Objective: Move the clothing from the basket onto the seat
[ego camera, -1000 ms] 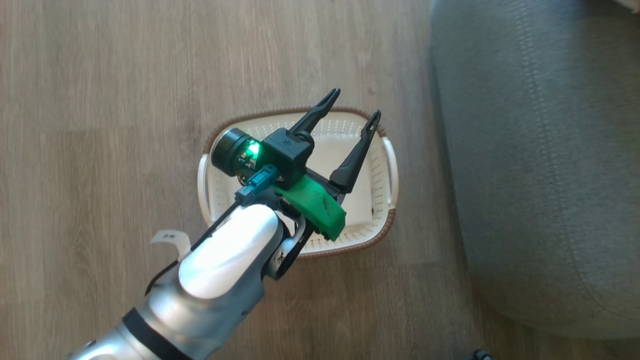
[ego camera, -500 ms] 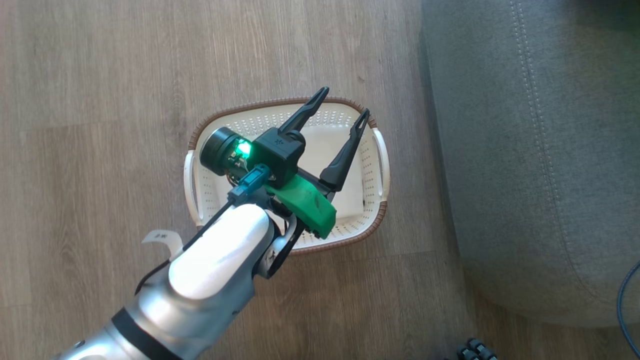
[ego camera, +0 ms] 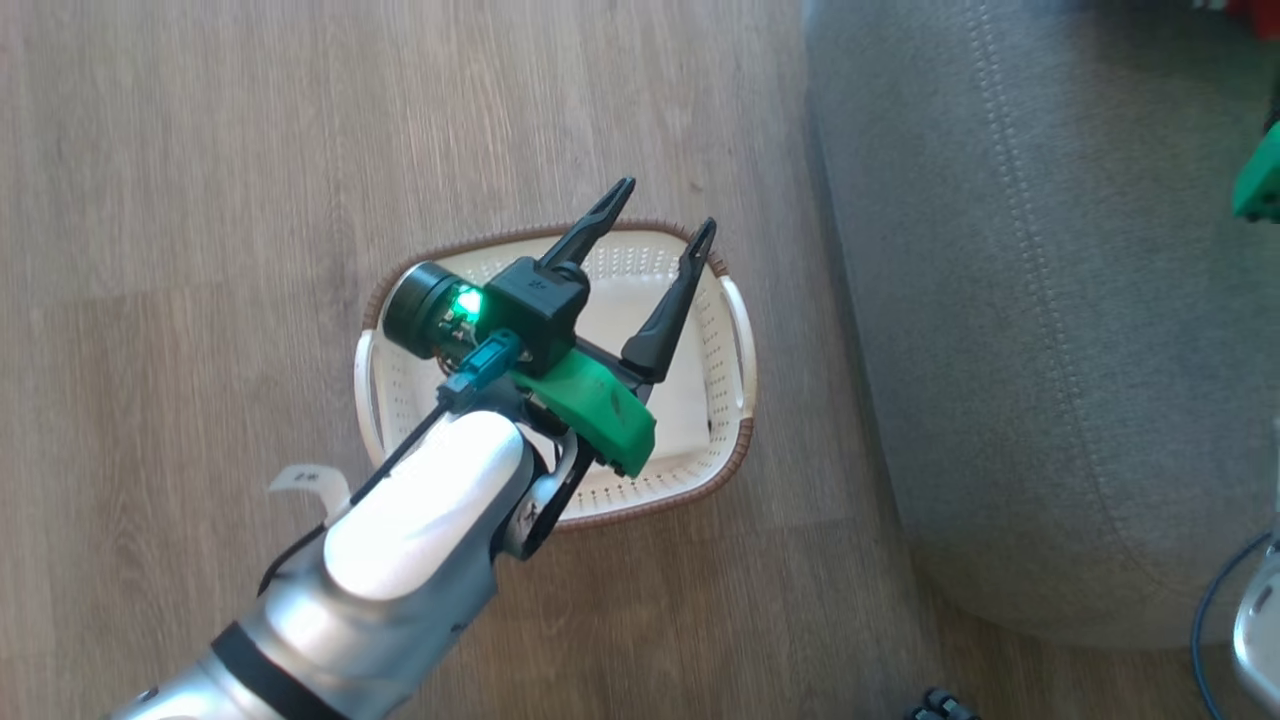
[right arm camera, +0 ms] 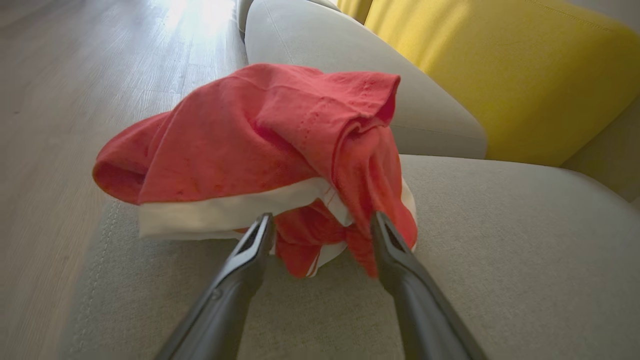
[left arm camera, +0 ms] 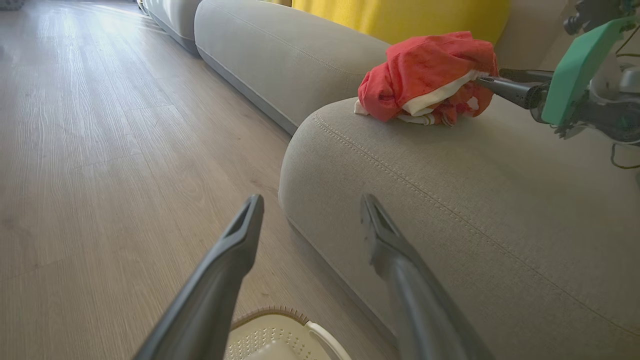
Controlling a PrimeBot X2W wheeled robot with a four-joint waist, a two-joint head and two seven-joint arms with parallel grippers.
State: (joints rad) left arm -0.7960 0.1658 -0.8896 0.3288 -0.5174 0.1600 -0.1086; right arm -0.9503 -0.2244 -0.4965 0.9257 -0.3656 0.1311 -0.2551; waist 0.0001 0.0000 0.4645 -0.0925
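As the head looks down, floor (ego camera: pixel 180 200): pale wood boards, with the basket standing on them.
Left gripper (ego camera: pixel 666 207): fingers spread wide, holding nothing, hovering over the basket.
Basket (ego camera: pixel 737 340): on the floor just beside the seat. The part of its bottom not hidden by the arm looks bare, with no red in it.
Seat (ego camera: pixel 1050 300): a big grey cushion to the right of the basket, with a stitched seam along its rounded edge.
Clothing (right arm camera: pixel 260 135): a red heap with white trim, lying on the seat near that edge and well apart from the basket.
Right gripper (right arm camera: pixel 321 219): fingers parted, one on either side of a hanging red fold and not squeezing it. It has let go, though I cannot tell whether cloth brushes a finger.
Yellow cushion (right arm camera: pixel 500 75): behind the heap, at the back of the seat.
Step in hand: by my reading, leaving the clothes on the seat and getting clear.
Doing it well: draw the right gripper straight back along its own fingers, with the jaws wide. The loose fold could snag a fingertip, so go slowly and lift a little first. Avoid any sideways sweep — so close to the edge, the heap might slide to the floor.
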